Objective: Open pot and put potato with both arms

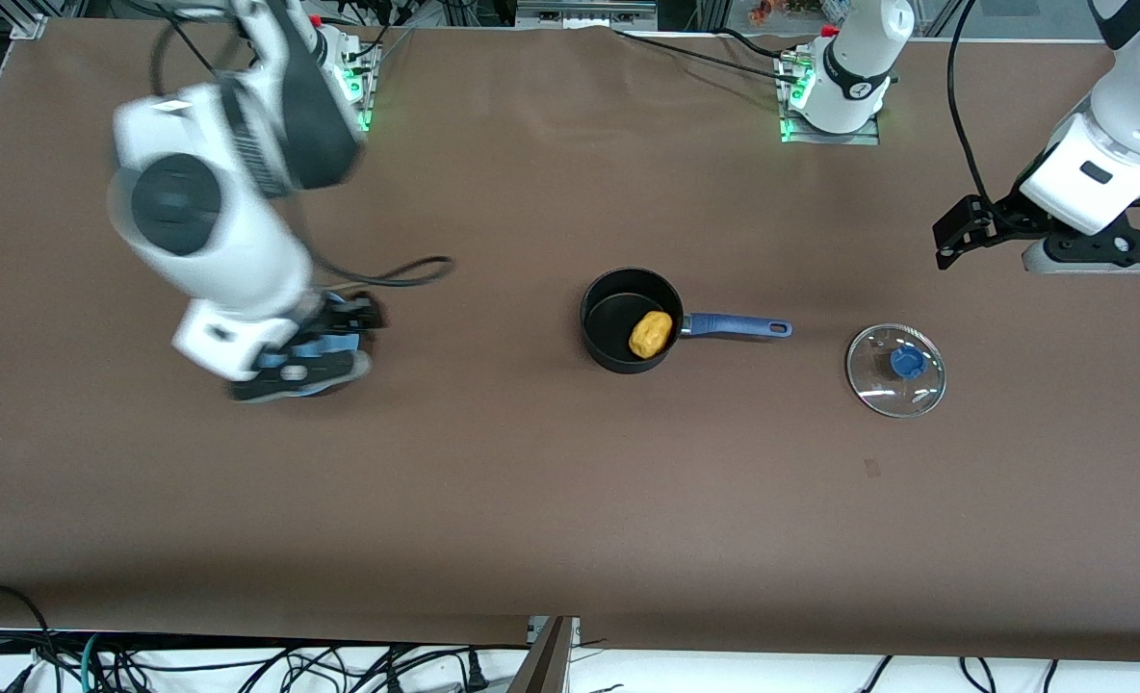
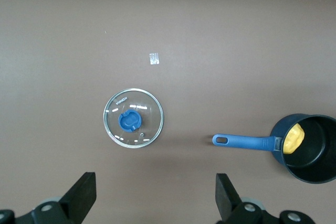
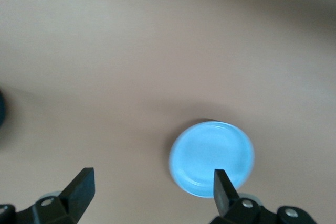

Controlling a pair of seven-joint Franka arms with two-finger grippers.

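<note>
Yellow potato [image 1: 651,333] in pot [image 1: 630,319], between 2 open end effectors.

The brown table [image 1: 570,500] is carrying the pot [image 1: 618,332] at its middle (handle pointing toward the left arm's end). The lid [image 1: 895,371] is lying flat near that handle's tip, and the plate [image 3: 211,158] is sitting toward the right arm's end.

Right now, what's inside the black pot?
The potato lies inside the pot, against the wall by the handle. The rest of the floor shows bare. The lid lies apart on the table. Whatever is under the potato is hidden.
</note>
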